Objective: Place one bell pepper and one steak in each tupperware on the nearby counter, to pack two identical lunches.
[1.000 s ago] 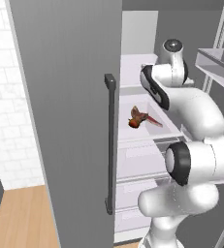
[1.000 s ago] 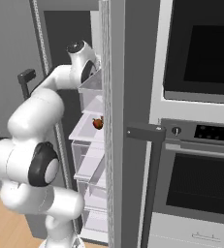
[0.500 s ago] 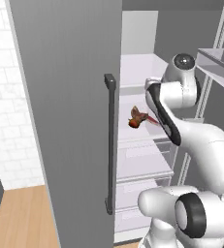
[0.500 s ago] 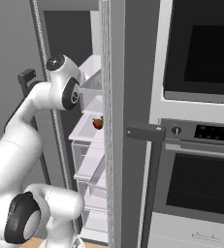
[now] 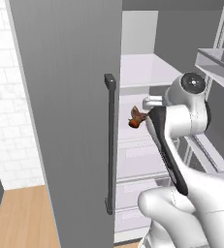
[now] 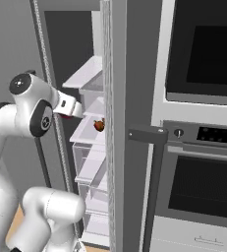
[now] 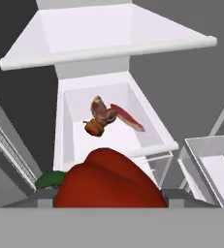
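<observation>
We're looking into the open fridge, and the landmark is its white shelf with the food on it. Left of that shelf in the left base view stands the grey fridge door, swung wide, its dark vertical handle on the edge nearest the shelf. On the shelf itself lies a reddish-brown steak with a small orange bell pepper touching it, both sitting toward the back in the hand view. Right of them the white arm rises from below, folds at a big round joint level with the shelf, and points its forearm into the fridge toward the food.

From the right base view, the same arm bends at a high joint left of the shelf and reaches rightward, a red shape just showing at its wrist.

The hand camera looks down the compartment at the shelf, and pressed up close is a red bell pepper, green stem off to its left, nearer the camera than the shelf's front lip. The gripper's fingers are hidden behind that pepper, so how far they stand apart, I cannot tell.
</observation>
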Motion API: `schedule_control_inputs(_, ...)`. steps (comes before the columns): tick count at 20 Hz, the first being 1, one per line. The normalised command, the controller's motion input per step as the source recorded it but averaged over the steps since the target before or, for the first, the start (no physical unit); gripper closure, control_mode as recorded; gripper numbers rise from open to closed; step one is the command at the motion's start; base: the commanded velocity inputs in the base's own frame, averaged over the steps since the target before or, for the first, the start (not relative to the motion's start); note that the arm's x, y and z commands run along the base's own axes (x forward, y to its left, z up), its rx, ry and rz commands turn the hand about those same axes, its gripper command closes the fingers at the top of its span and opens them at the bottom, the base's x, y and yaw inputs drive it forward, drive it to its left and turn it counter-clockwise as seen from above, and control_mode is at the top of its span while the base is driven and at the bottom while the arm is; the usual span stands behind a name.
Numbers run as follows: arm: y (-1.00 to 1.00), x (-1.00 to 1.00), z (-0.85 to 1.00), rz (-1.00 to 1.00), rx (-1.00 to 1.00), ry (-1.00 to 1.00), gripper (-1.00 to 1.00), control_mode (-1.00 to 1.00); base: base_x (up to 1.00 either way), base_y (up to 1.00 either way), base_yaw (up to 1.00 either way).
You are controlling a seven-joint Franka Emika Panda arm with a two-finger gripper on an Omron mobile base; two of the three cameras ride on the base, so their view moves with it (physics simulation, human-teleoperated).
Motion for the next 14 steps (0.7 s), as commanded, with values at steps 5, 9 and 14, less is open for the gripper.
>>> schedule_control_inputs(5,0.07,-0.60,0.00,0.04,-0.02,-0.02,1.00,1.00,-0.40,0.00,0.01)
schedule_control_inputs(9,0.00,0.00,0.00,0.00,0.00,0.00,1.00,1.00,-1.00,0.00,0.00)
schedule_control_inputs(14,0.00,0.00,0.00,0.00,0.00,0.00,1.00,1.00,-1.00,-0.23,0.00)
